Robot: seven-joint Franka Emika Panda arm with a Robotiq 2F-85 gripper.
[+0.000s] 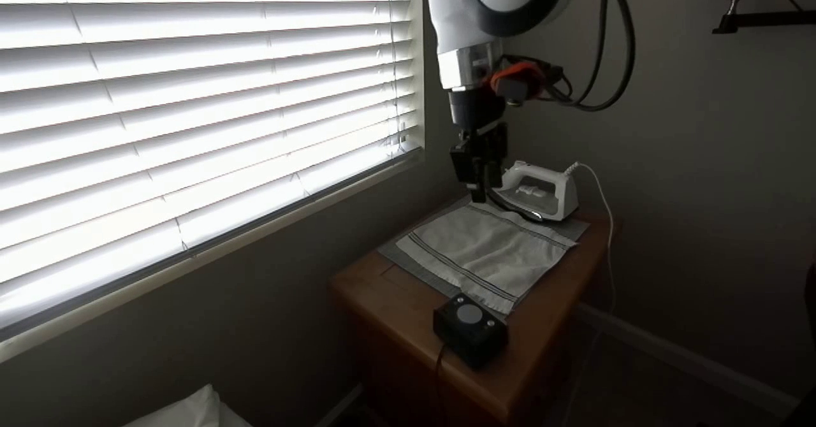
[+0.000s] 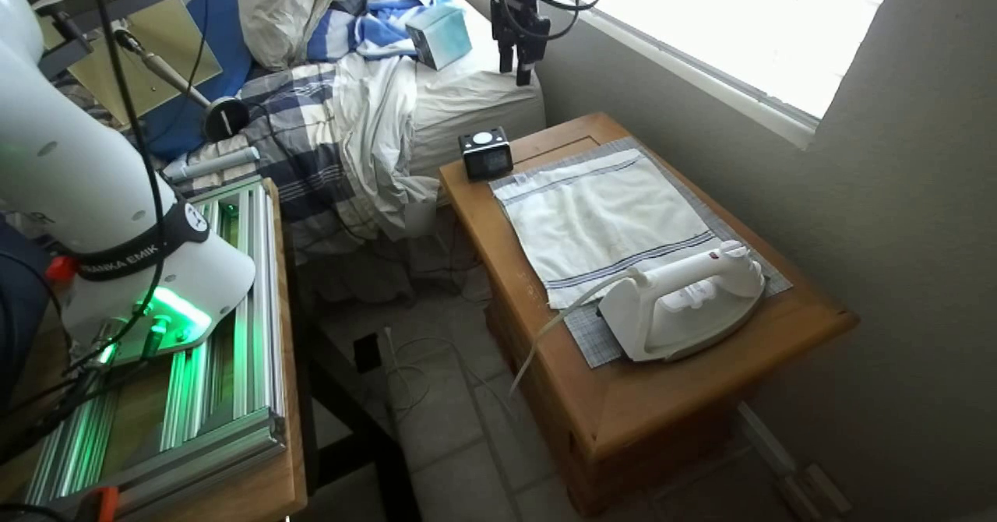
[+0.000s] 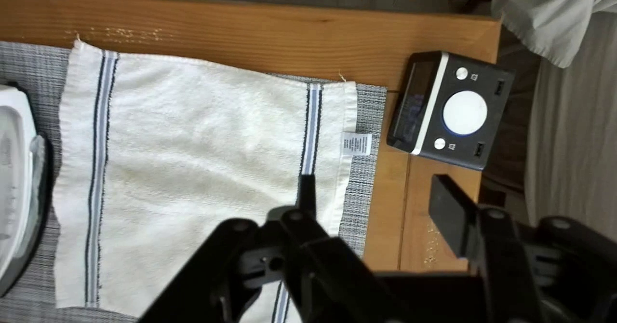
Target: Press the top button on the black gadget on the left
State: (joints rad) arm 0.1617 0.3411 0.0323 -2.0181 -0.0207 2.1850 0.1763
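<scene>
The black gadget (image 1: 473, 332) is a small box-shaped device at one end of the wooden nightstand; it also shows in an exterior view (image 2: 488, 161) and in the wrist view (image 3: 451, 115). Its top has a large round white button (image 3: 465, 113), with a small silver button on either side and two dark ports. A dark display fills its front face. My gripper (image 3: 375, 193) is open and empty, its fingers apart above the towel's edge and the wood. It hangs above the nightstand in both exterior views (image 1: 478, 188) (image 2: 516, 74), apart from the gadget.
A white striped towel (image 2: 607, 210) lies on a grey mat (image 2: 588, 339) on the nightstand (image 2: 561, 397). A white iron (image 2: 685, 304) with a cord stands at the opposite end from the gadget. A window (image 1: 210, 102) with blinds and its wall run alongside. A bed (image 2: 350, 140) stands beyond the gadget.
</scene>
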